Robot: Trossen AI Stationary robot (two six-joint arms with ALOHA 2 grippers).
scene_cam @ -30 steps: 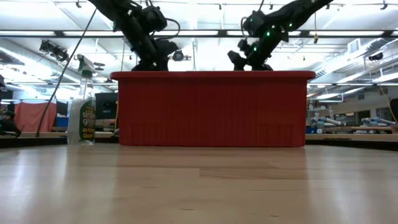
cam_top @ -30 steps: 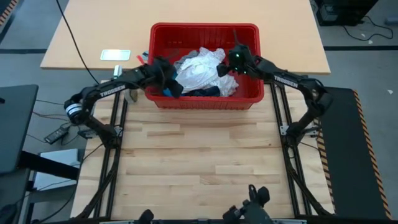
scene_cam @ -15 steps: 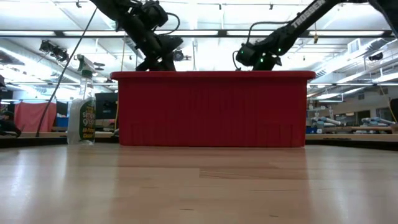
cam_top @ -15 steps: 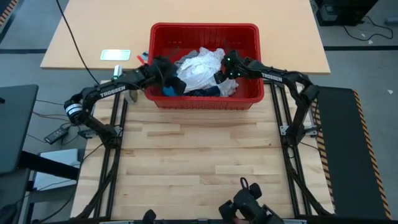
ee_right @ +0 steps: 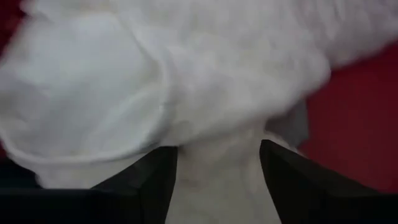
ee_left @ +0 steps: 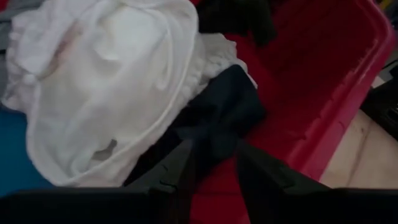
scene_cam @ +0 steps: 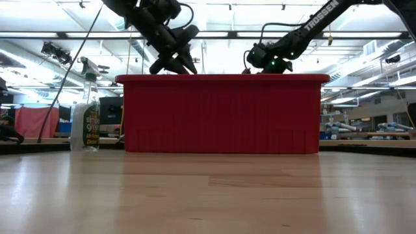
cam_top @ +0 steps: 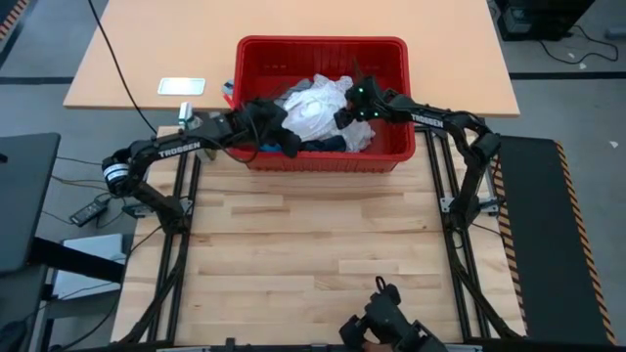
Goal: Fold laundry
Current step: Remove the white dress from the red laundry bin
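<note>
The red basket (cam_top: 323,41) stands at the table's far edge and holds the laundry. The white lacy garment (cam_top: 311,108) lies on top, and the dark navy garment (cam_top: 321,145) lies under its near side. A bright blue garment (ee_left: 9,155) shows beside the white one, and a bit of grey cloth (ee_right: 297,124) peeks out beneath it. My left gripper (cam_top: 290,147) is inside the basket at the navy garment (ee_left: 224,106), partly open. My right gripper (cam_top: 342,115) is open and set down into the white garment (ee_right: 186,74). My left gripper hovers over the navy garment (ee_left: 214,140) with its two fingers parted, coming slanting down from the basket's left side. The garment still lies on the basket floor, partly under the white one. My right gripper's open fingers (ee_right: 155,174) stand in the white garment from above with a bunch of its cloth (ee_right: 217,149) between them; the garment rests on the pile.
The basket's red walls (scene_cam: 221,114) rise around both grippers. A spray bottle (scene_cam: 86,117) stands left of the basket and a small white card (cam_top: 182,86) lies on the far tabletop. The wooden table (cam_top: 313,244) stretches toward the near edge.
My left gripper has moved right inside the basket, from the blue garment to the navy one, and risen a little. My right gripper has moved left and down from the basket's right side onto the white garment.
</note>
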